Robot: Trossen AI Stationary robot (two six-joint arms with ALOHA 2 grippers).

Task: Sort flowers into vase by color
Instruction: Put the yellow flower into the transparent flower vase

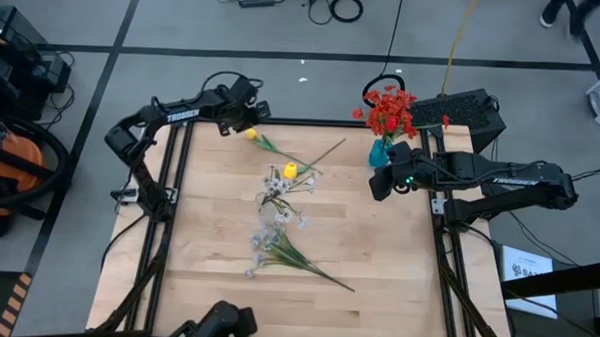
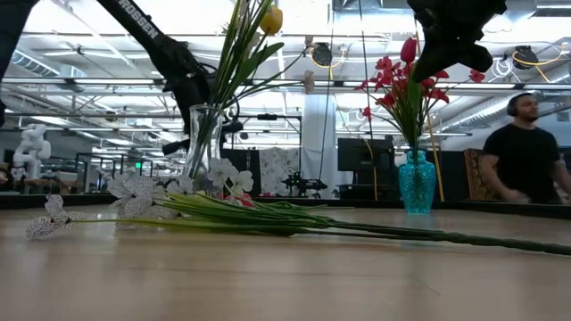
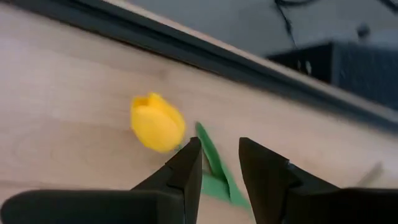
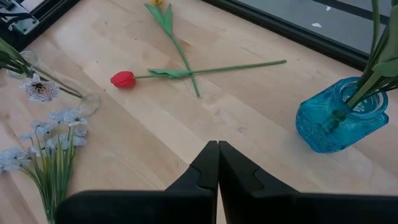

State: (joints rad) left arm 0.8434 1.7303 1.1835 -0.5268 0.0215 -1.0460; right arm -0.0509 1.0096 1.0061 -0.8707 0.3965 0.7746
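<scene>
Low view, nearest: white sprays [image 2: 134, 192] and long green stalks lie flat across the table [image 2: 285, 276], stalks running off the picture's right side.
Low view, containers: clear vase [image 2: 203, 143] holds green stems topped by a yellow tulip [image 2: 270, 20]; teal vase [image 2: 417, 183] holds red flowers [image 2: 401, 76], their tops partly covered by a dark gripper.
Low view, background: a person [image 2: 526, 152] beyond the far edge.
High view, containers: teal vase [image 1: 381, 151] with red flowers [image 1: 390, 110] stands at the far right corner; clear vase [image 1: 271, 200] is hard to make out mid-table.
High view, open room: bare wood along both side edges and the near edge.
High view, arms: left gripper [image 1: 250, 115] over the far edge; right gripper [image 1: 382, 183] just beside the teal vase.
Left wrist: left gripper [image 3: 217, 168] jaws spread astride a green stalk [image 3: 214, 171], beside a yellow bud [image 3: 157, 122] near the far edge.
Right wrist: right gripper [image 4: 217, 165] jaws pressed together, empty; teal vase [image 4: 336, 121] rim cut off by stems; red tulip [image 4: 123, 79] lies crossed by another stalk.
</scene>
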